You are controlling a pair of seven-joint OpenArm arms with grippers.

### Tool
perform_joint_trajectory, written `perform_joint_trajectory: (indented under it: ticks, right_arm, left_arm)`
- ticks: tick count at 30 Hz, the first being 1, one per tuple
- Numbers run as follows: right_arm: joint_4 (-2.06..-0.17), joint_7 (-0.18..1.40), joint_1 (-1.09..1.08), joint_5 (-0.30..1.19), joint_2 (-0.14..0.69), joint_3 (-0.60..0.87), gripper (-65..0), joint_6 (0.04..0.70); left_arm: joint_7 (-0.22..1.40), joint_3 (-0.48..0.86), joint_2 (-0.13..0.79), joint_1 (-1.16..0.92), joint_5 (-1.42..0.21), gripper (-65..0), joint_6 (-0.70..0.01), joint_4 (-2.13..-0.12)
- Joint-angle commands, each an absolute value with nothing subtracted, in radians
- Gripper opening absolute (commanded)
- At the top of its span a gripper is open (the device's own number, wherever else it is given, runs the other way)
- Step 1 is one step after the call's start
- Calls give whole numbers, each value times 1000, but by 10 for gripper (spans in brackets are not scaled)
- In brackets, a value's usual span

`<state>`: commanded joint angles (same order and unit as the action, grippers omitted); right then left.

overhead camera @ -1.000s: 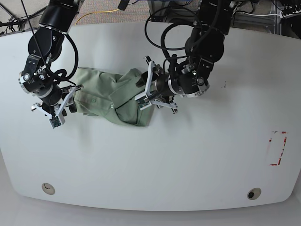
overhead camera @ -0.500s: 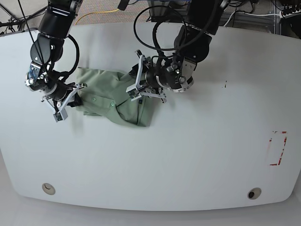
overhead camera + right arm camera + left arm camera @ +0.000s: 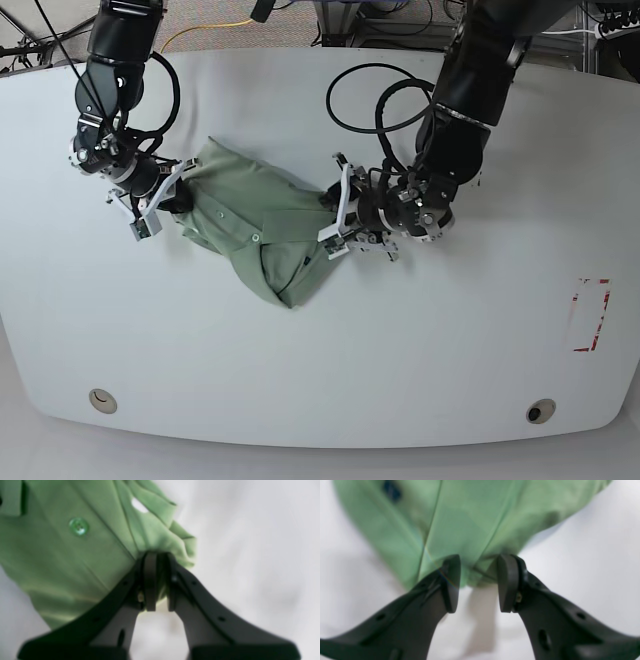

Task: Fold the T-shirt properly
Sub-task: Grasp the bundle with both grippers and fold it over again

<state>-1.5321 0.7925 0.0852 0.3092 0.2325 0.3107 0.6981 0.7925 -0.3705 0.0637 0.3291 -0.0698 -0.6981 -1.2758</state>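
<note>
The T-shirt (image 3: 250, 215) lies bunched on the white table, a pale green heap stretched on a diagonal between the two arms. In the right wrist view my right gripper (image 3: 160, 580) is shut on a gathered fold of the T-shirt (image 3: 75, 555) near a green button (image 3: 79, 526); in the base view this right gripper (image 3: 165, 195) is at the shirt's left end. My left gripper (image 3: 478, 582) stands open, its fingers (image 3: 451, 582) apart, with the edge of the T-shirt (image 3: 470, 517) reaching in between the tips. In the base view the left gripper (image 3: 335, 215) is at the shirt's right end.
The white table (image 3: 400, 350) stretches wide around the shirt. A red-marked rectangle (image 3: 590, 315) sits near the right edge. Two round fittings (image 3: 101, 400) (image 3: 540, 411) are set near the front edge. Cables hang behind the table's far edge.
The left arm has swung right and down, and the shirt's right part has shifted with it, so the heap now lies diagonally. The right gripper has moved up and slightly right at the shirt's left end.
</note>
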Motion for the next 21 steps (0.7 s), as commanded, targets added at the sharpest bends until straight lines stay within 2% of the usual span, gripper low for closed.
perform_joint_trajectory:
  ticks: [8,11,17,21]
  right_arm:
    - [-1744,960,179,308,81,217,-591,698]
    - [-1801,990,182,312,45,176,-591,673]
    - [-1942,1046,154,320,33,168,-588,674]
    - [-1945,1079,101,320,33,166,-588,676]
  left_arm:
    - [800,-367,99,449,-70,-418,-698,-1277]
    - [806,-366,101,466,-70,-418,-698,-1285]
    - [892,-306,96,440,-70,-418,-698,-1395]
    - [901,-300,91,354,-71,-418,-698,-1495]
